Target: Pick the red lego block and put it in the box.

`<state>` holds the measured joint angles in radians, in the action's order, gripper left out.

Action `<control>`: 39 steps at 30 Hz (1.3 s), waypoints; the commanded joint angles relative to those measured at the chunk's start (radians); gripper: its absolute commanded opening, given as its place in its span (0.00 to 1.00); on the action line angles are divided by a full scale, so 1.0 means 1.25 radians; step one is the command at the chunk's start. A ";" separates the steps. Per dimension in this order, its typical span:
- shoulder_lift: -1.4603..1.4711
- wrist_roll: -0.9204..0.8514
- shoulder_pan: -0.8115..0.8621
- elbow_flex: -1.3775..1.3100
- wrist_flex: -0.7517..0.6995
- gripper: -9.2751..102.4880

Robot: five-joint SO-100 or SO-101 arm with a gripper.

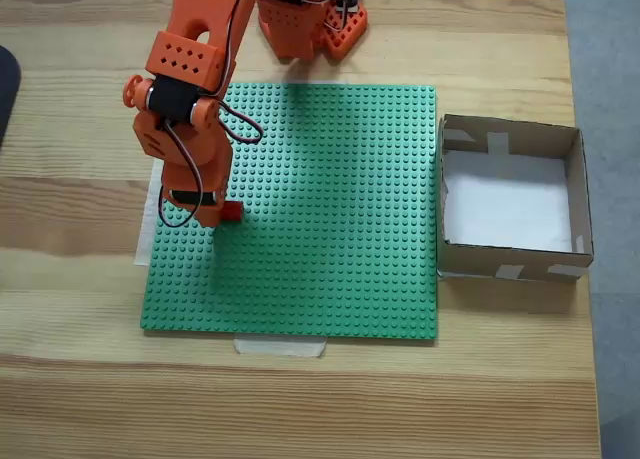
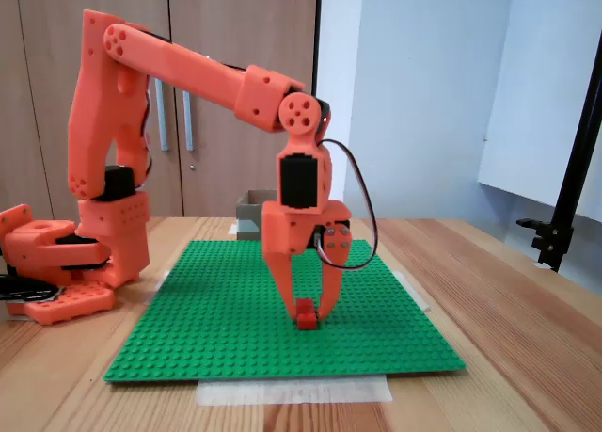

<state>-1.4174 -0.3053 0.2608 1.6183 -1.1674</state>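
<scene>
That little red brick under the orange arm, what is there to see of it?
The red lego block is a small, glossy plastic brick, far smaller than the green studded baseplate it sits on. It rests flat near the plate's left side in the fixed view from above, where a corner of it peeks out beside the arm. In the fixed view from the side, the tool straddles it, one finger on each side; whether they press it I cannot tell. Its studs are too small to make out.

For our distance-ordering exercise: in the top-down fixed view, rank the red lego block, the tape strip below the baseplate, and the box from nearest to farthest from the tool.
1. Red lego block, at the tool.
2. Tape strip, below the baseplate's bottom edge.
3. Box, far right.
</scene>
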 commanded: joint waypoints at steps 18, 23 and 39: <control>-0.006 -0.009 -0.021 -0.001 -0.001 0.14; -0.015 0.005 -0.020 -0.004 -0.001 0.13; -0.139 0.033 -0.061 -0.049 -0.066 0.13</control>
<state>-1.5125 -0.2746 0.2010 1.6030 -1.2333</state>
